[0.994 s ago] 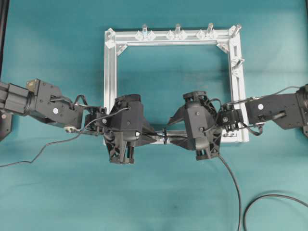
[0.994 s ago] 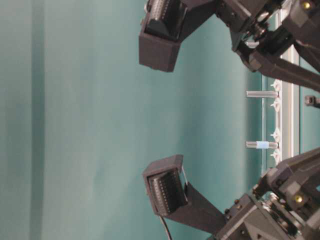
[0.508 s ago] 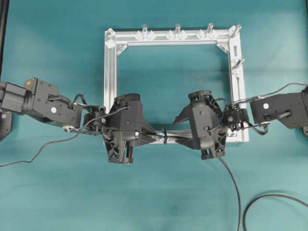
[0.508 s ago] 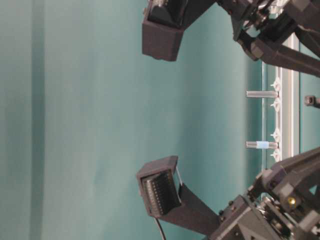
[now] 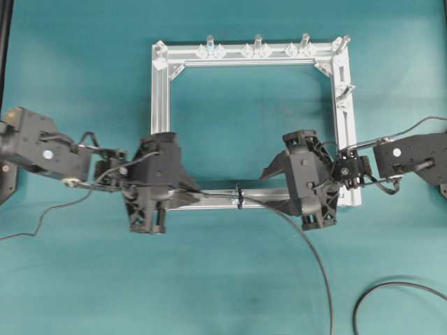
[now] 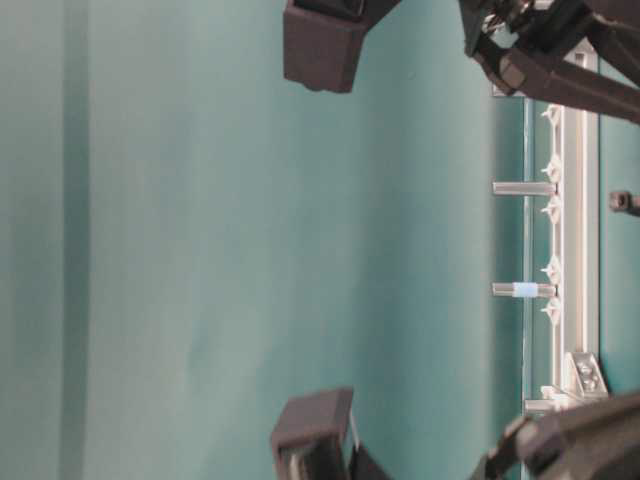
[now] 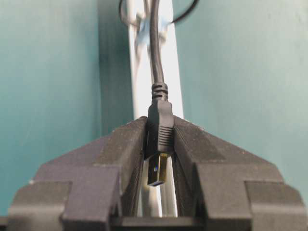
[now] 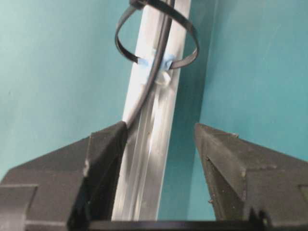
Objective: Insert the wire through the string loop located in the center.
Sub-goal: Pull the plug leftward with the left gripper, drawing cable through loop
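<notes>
The left gripper is pinching the wire's plug between its two black fingers, the gold metal tip poking back toward the wrist and the ribbed collar sticking out in front. From the plug the wire runs straight ahead along the silver bar and passes through the string loop at the top of the left wrist view, where a pale-blue mark sits on the bar. Seen from overhead, that left gripper sits at the near left corner of the aluminium frame, and the wire lies along the near bar, goes through the string loop around the bar's middle, then curves off down over the teal table toward the near right edge. The right gripper stands with its jaws spread wide, one finger on each side of the same bar, holding nothing; the wire runs just beside its left-hand finger and up through the string loop, which stands out from the bar as a thin black ring. From above, the right gripper sits over the near bar to the right of the loop. Upright silver pegs line the far bar.
</notes>
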`<state>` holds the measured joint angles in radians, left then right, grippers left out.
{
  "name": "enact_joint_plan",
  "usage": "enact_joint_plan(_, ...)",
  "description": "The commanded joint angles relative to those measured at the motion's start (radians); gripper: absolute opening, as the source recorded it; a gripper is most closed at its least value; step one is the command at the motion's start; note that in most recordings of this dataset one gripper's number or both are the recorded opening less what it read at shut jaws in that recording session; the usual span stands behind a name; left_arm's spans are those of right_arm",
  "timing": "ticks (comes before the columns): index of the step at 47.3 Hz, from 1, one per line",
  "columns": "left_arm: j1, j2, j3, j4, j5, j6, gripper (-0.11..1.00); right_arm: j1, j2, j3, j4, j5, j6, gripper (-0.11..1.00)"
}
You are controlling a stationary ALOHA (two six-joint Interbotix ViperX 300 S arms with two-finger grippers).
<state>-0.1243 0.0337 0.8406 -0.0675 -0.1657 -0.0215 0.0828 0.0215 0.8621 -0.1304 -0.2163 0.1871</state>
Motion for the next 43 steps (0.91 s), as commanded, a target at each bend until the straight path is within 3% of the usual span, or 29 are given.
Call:
enact_joint_plan(1,-0.003,-0.054,0.017,0.002,-0.003,-0.006,0.18,-0.002,-0.026,-0.005,-0.002,-0.005,0.002,0.6)
enact_joint_plan(43,-0.002,-0.268,0.186,0.002,0.117,-0.011,0.16,-0.002,-0.026,-0.002,-0.003,-0.005,0.002,0.6)
